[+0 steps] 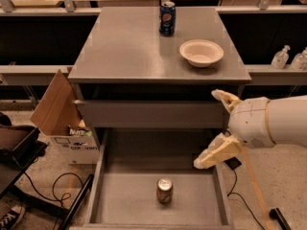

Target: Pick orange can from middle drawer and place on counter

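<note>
Right now I see the orange can [164, 190] standing upright, alone, on the middle drawer's [124, 198] flat grey floor. My gripper [207, 129] hangs above the drawer's right wall, cream fingers spread wide, holding nothing. On the matte grey table [120, 47]: a blue can [167, 18] and a round pale bowl [201, 52].

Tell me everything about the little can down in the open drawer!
The orange can is small, golden-brown and looks like shiny metal, with a silver top and pull tab. It stands upright on the flat grey floor of the open middle drawer, near the front, touching nothing else. The gripper hangs open above it, off to the right in the picture, clear of it.
</note>
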Action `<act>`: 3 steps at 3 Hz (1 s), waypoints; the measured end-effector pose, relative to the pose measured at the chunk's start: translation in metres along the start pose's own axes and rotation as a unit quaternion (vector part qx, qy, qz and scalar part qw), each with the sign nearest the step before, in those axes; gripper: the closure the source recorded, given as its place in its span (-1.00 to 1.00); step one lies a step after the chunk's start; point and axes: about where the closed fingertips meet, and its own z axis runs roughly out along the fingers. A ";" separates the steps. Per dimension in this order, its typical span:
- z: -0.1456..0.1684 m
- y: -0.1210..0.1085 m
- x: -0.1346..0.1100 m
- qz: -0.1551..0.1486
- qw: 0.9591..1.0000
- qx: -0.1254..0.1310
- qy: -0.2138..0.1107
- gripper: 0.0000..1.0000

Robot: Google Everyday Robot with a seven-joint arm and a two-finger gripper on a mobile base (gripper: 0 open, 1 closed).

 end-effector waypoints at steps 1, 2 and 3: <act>0.000 0.000 0.000 0.000 1.000 0.000 0.001 -1.00; 0.040 0.021 0.026 0.011 0.999 -0.030 -0.013 -1.00; 0.088 0.048 0.061 0.017 0.997 -0.063 -0.034 -1.00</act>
